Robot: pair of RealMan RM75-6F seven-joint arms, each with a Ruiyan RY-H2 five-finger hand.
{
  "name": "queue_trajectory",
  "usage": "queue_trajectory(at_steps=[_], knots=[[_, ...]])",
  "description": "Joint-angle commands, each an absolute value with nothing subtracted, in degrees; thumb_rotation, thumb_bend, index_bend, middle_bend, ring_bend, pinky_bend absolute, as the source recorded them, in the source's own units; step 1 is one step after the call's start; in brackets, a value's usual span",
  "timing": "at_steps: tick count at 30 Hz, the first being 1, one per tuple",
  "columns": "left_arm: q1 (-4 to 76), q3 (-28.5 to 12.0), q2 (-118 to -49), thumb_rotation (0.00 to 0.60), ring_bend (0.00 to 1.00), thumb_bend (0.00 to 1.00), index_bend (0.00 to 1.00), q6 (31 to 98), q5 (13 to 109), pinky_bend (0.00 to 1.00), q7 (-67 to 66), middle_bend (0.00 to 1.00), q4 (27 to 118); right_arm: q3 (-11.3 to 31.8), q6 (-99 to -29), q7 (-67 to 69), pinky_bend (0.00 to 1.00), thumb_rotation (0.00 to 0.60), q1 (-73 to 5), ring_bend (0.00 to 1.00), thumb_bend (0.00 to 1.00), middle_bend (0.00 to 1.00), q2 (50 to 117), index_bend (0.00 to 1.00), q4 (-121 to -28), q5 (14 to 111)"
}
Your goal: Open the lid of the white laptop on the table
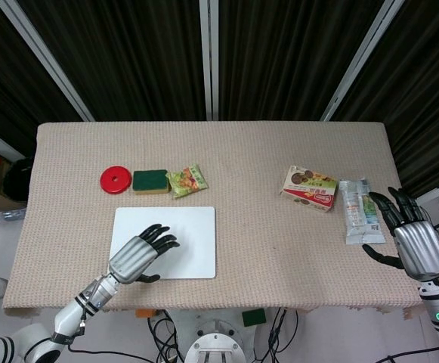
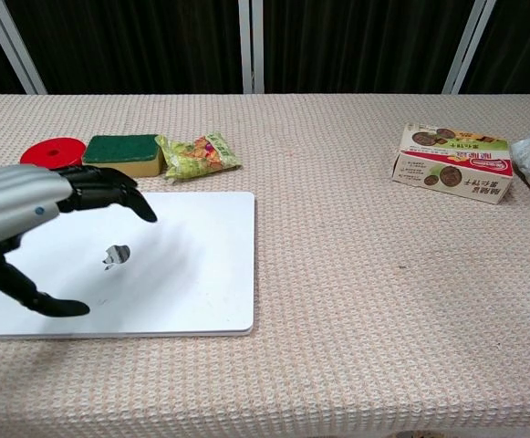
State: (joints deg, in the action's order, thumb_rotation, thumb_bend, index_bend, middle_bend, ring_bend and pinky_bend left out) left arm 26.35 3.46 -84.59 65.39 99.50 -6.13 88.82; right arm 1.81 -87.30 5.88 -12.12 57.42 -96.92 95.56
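The white laptop [image 1: 166, 243] lies flat and closed on the left half of the surface [image 1: 242, 166], its near edge close to the front rim and the logo on the lid facing up. Behind it sit a red disc [image 1: 115, 180], a green sponge [image 1: 149, 181] and a small snack packet [image 1: 187, 181] in a row; well apart on the right are a biscuit box [image 1: 310, 187] and a clear wrapped packet [image 1: 359, 211].

The step in hand looks like the approach: the lid is not yet raised, and the left hand [image 1: 134, 257] hovers over the near left part of the laptop. Its fingers [image 2: 109, 190] are spread and slightly curled above the lid, with the thumb reaching down toward the front edge. They hold nothing. No fingertip actually touches the lid.

The right hand [image 1: 414, 246] is off the right edge of the surface, near the wrapped packet, with its fingers apart and empty; only the head view shows it.

The next move probably calls for getting a fingertip or the thumb under the front lip of the lid and lifting, while the thin base stays down. The lid is smooth and the seam narrow, so slipping off seems the main risk.
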Motion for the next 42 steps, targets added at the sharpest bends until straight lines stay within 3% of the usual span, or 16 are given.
queue_trajectory(at_steps=[1, 31, 36, 42], knots=[[27.55, 3.59, -87.09, 0.6, 0.08, 0.09, 0.22, 63.04, 98.91, 0.11, -8.19, 0.19, 86.87, 1.98, -87.32, 6.16, 0.01, 0.6, -12.04, 0.0, 0.14, 0.1, 57.92, 0.0, -96.47, 95.41], [25.67, 4.92, -90.97, 0.6, 0.08, 0.1, 0.22, 64.33, 94.37, 0.11, -9.26, 0.18, 82.5, 2.31, -86.66, 7.15, 0.01, 0.6, -11.43, 0.0, 0.14, 0.09, 59.72, 0.0, -94.44, 95.7], [25.67, 5.13, -91.63, 0.6, 0.08, 0.14, 0.22, 64.28, 94.19, 0.11, -8.54, 0.18, 81.54, 2.35, -86.36, 7.15, 0.01, 0.6, -11.46, 0.0, 0.14, 0.09, 59.91, 0.0, -94.31, 95.61], [25.81, 5.25, -91.74, 0.6, 0.08, 0.26, 0.22, 64.5, 94.33, 0.11, -7.88, 0.18, 80.91, 2.42, -86.16, 7.01, 0.01, 0.6, -11.43, 0.0, 0.14, 0.09, 59.92, 0.0, -94.37, 95.49]])
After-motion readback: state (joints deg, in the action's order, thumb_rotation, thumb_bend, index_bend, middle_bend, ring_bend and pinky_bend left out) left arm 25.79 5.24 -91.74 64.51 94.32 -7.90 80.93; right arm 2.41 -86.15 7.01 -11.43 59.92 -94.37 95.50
